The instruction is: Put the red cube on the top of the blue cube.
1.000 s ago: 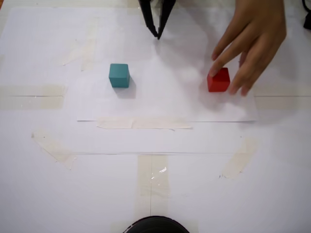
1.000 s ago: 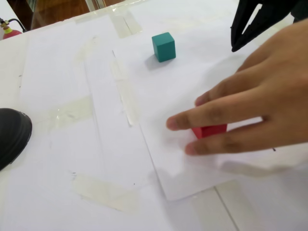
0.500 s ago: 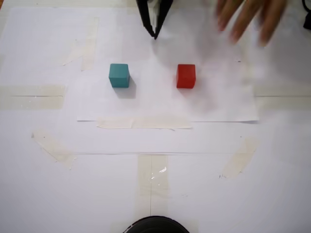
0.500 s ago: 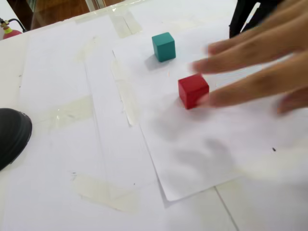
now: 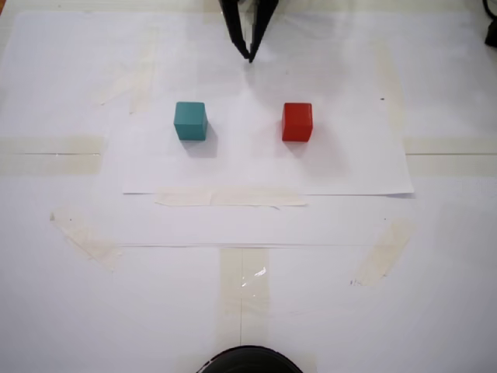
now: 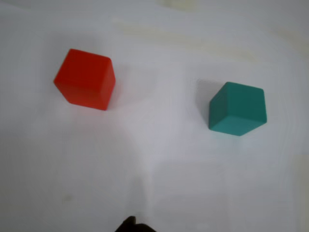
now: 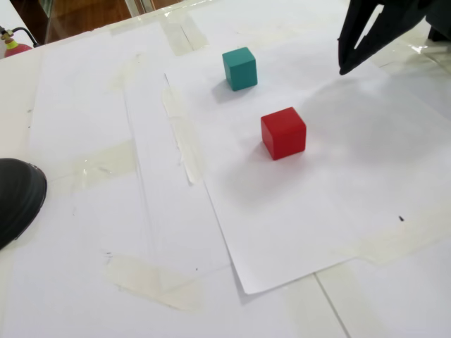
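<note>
- A person's hand that held the red cube a second ago is gone from both fixed views — half a second back it was already pulling away, blurred, toward the far edge.
- The hand has left the red cube in a new spot: it has moved from the right part of the white paper sheet to a place nearer the centre, roughly level with the blue cube and well apart from it in a fixed view.
- The blue cube has not shifted; it sits where it sat before, on the same sheet, to the left in that view.
- In the wrist view the red cube lies at the left and the blue cube at the right, both flat on the paper, neither touching anything.
- The gripper hangs at the far edge of the sheet, roughly between the two cubes, empty — its two dark fingers converge to a near-closed point, with only a narrow gap showing higher up.
- My reading: the scene has just been reset, so the task stands at its very start, with the reach toward the red cube as the likely first step.
- No brand, label or writing can be read anywhere; the cubes' faces are plain and the tape strips are blank.
</note>
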`<state>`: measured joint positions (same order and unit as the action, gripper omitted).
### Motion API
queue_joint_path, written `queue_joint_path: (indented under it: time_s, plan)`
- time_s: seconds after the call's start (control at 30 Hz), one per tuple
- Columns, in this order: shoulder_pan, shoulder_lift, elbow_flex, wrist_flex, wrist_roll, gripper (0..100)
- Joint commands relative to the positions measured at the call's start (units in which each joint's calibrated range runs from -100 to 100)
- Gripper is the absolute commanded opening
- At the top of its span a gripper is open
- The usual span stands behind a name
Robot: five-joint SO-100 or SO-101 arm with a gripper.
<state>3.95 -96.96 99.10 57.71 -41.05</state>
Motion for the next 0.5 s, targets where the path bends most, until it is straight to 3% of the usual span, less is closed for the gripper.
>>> queue_joint_path:
  time_s: [0.0, 0.47]
  plan:
    - [-2.21, -0.46, -2.0, 2.75, -1.03, 0]
    - [-8.94, 37.99, -60.65, 19.71, -5.67, 0]
